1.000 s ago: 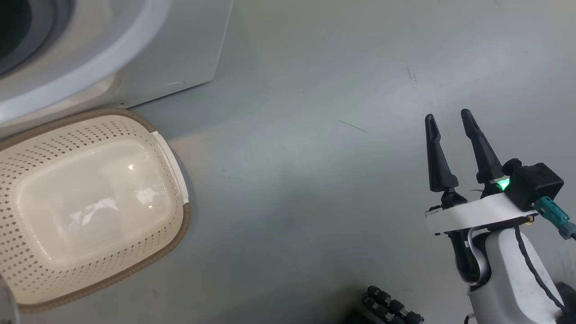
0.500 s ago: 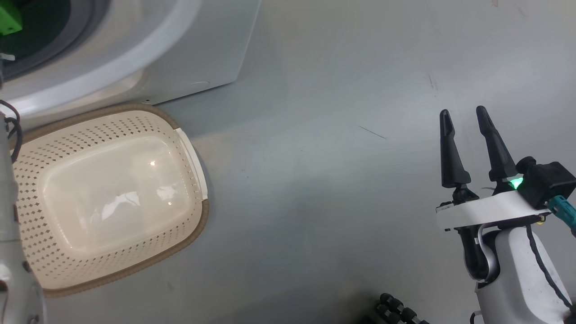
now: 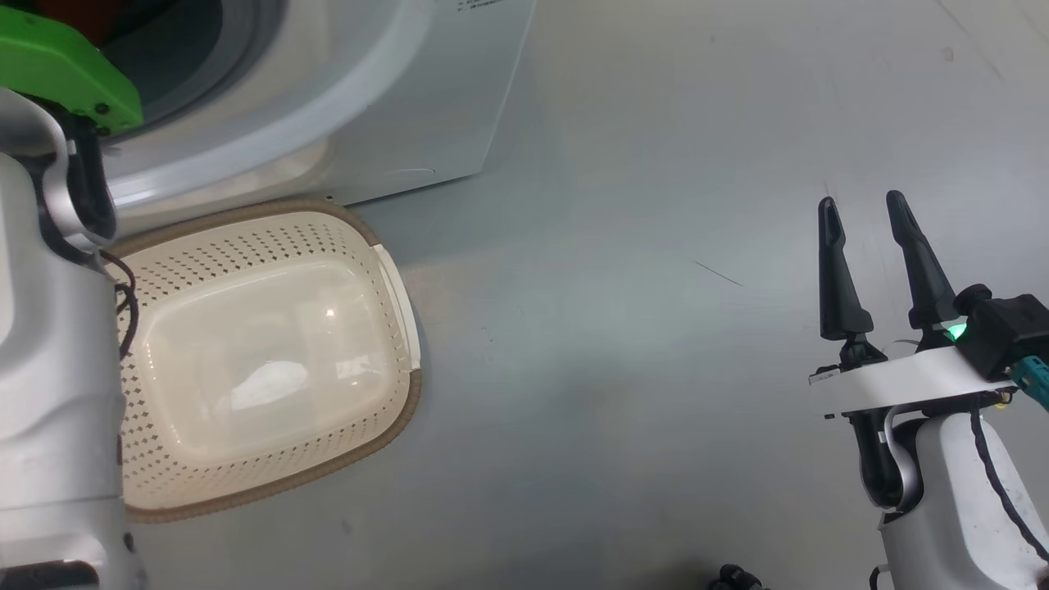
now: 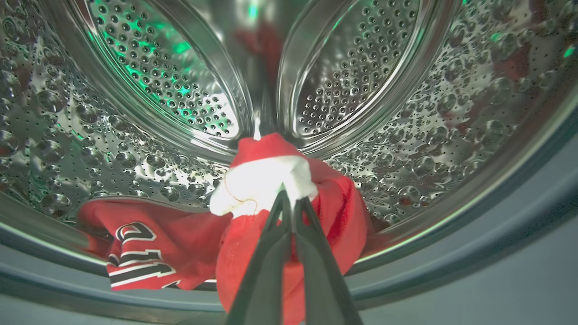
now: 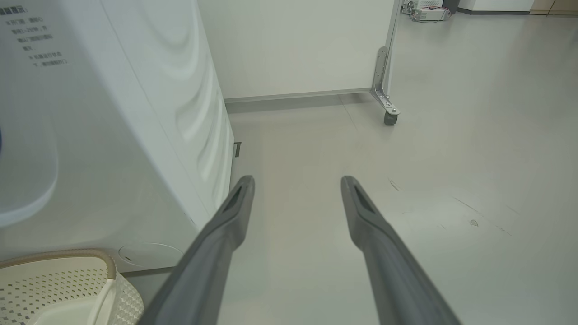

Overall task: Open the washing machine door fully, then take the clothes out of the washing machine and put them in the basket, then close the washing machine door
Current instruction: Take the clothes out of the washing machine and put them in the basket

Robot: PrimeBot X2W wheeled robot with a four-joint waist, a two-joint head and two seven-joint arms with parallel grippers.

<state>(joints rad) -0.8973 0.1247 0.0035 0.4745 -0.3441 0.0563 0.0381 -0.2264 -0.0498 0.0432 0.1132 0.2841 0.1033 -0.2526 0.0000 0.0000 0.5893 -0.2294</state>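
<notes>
My left gripper [image 4: 289, 197] reaches into the washing machine's steel drum [image 4: 158, 76] and is shut on a bunched red garment with white trim [image 4: 266, 180], lifted off the drum floor. More of the clothes, a red piece with black-and-white lettering [image 4: 149, 248], lie at the drum's front lip. In the head view my pale left forearm [image 3: 49, 369] leads into the washing machine [image 3: 410, 98]. The cream basket [image 3: 407, 410] stands on the floor in front of the machine, with nothing in it. My right gripper [image 3: 860, 201] hangs open over bare floor, far right of the basket. The washing machine door is out of view.
Grey floor [image 3: 615, 369] stretches between the basket and my right arm. The right wrist view shows the machine's white side [image 5: 135, 113], the basket's corner [image 5: 67, 280], a back wall and a partition leg on a caster [image 5: 389, 118].
The head camera has turned, so machine and basket sit further right in the picture. My left forearm and its green part have come into the head view. The right gripper stays open.
</notes>
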